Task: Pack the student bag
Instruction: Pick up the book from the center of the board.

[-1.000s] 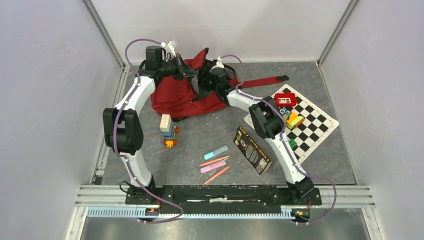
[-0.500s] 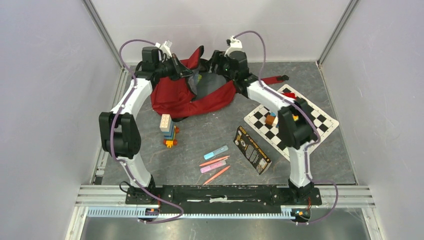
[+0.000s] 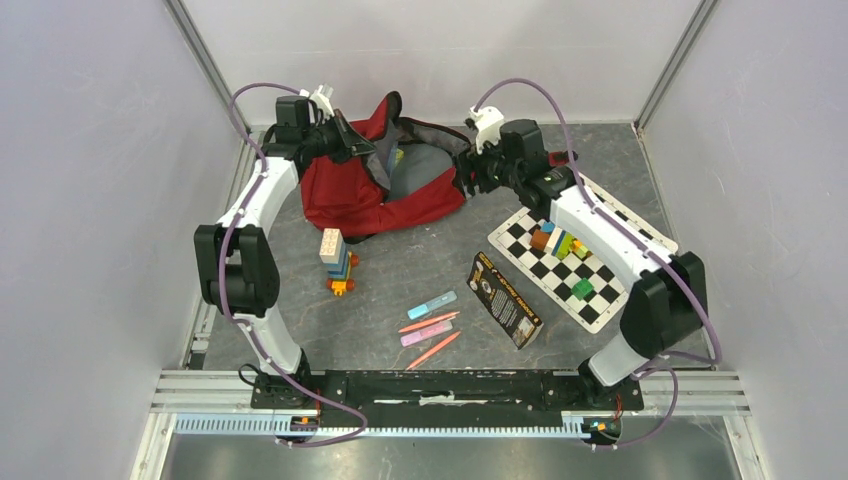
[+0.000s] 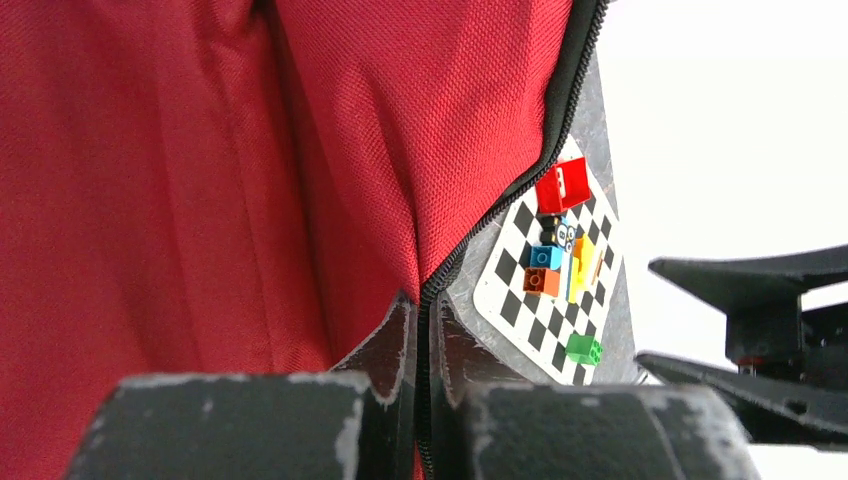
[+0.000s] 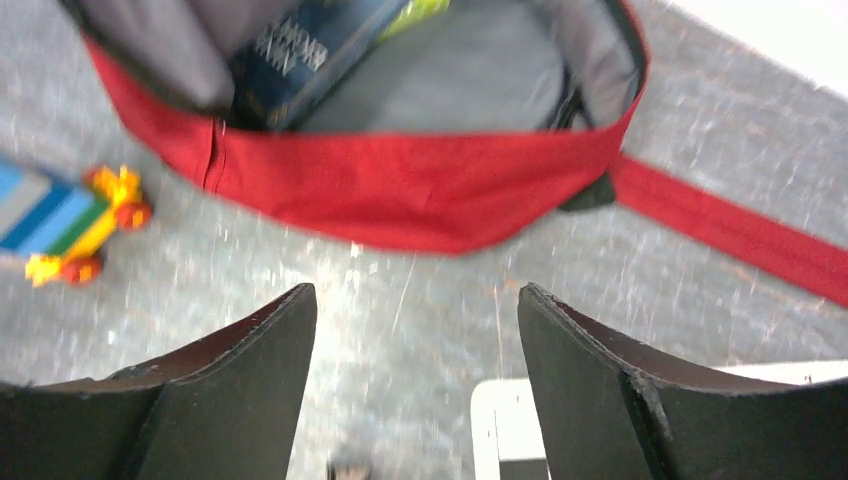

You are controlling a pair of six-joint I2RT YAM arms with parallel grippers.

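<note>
The student bag (image 3: pixel 350 195), a dark red backpack, lies at the back of the table with its mouth held open and its grey lining (image 3: pixel 418 172) showing. My left gripper (image 3: pixel 368 150) is shut on the bag's zip edge (image 4: pixel 480 240) and holds the flap up; its own view shows the fingers (image 4: pixel 395 335) pinching the black zip. My right gripper (image 3: pixel 468 178) is open and empty just right of the bag's mouth. Its view shows the bag (image 5: pixel 400 190) ahead with a dark blue book (image 5: pixel 310 45) inside, and the open gripper (image 5: pixel 415 345) above bare table.
A brick tower (image 3: pixel 337 262) stands in front of the bag. A black box (image 3: pixel 505 298) and several crayons (image 3: pixel 430 325) lie mid-table. A checkerboard (image 3: pixel 600 290) with loose bricks lies at the right, under my right arm. A red strap (image 5: pixel 740 235) trails right of the bag.
My right gripper has pulled out of the bag's mouth and swung up and right. My left gripper kept its hold and drew the flap a little left, so the opening is wider.
</note>
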